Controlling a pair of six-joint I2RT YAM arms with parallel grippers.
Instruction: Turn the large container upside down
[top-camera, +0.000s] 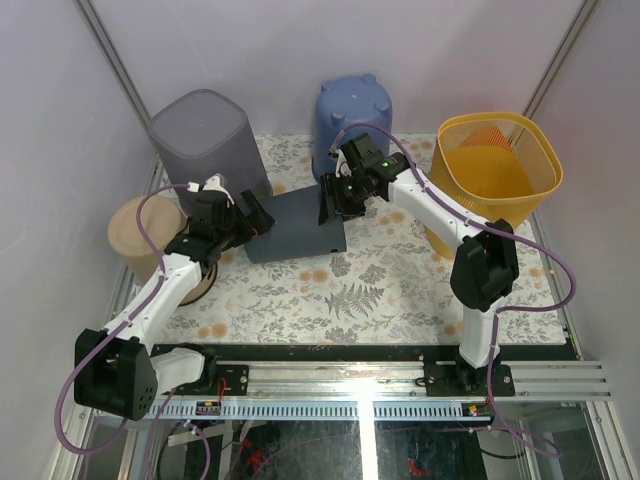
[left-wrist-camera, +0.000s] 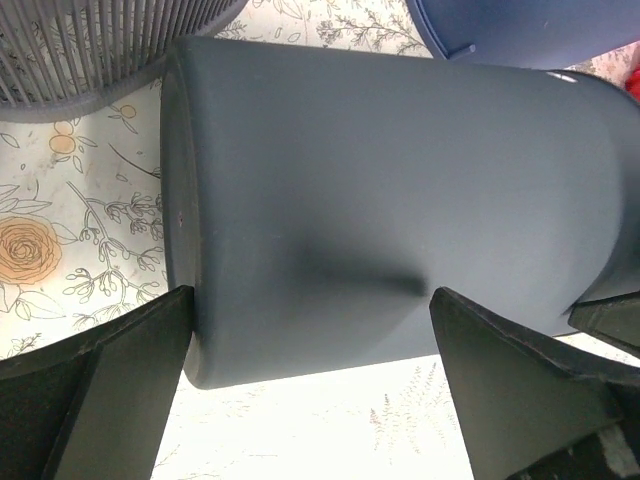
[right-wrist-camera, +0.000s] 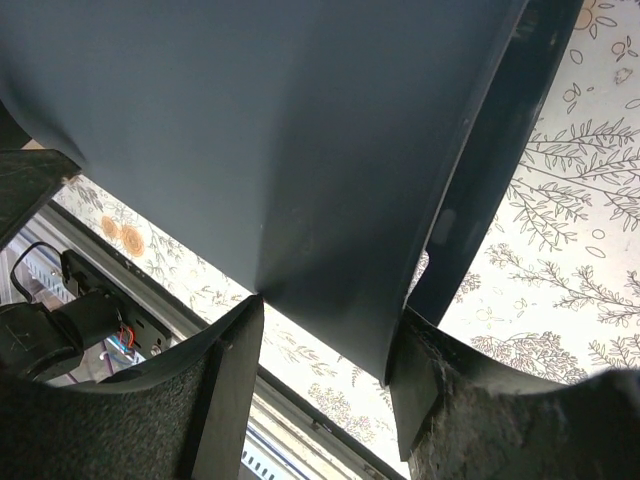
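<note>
The large container is a dark slate bin (top-camera: 297, 230) lying on its side in the middle of the floral mat. My left gripper (top-camera: 256, 218) is open at its left, closed end. In the left wrist view the bin (left-wrist-camera: 400, 170) fills the frame, and the gripper (left-wrist-camera: 310, 305) has its jaws spread wide just below the bin's side. My right gripper (top-camera: 331, 203) is at the bin's right, open end. In the right wrist view it (right-wrist-camera: 325, 315) straddles the bin's wall (right-wrist-camera: 260, 130) near the rim, with both fingers touching it.
An upturned grey ribbed bin (top-camera: 205, 140) stands at the back left and an upturned blue bin (top-camera: 352, 110) at the back centre. A yellow basket (top-camera: 500, 170) stands upright at the right. A tan round container (top-camera: 140, 235) sits by the left arm. A metal rail (top-camera: 380, 375) runs along the near edge.
</note>
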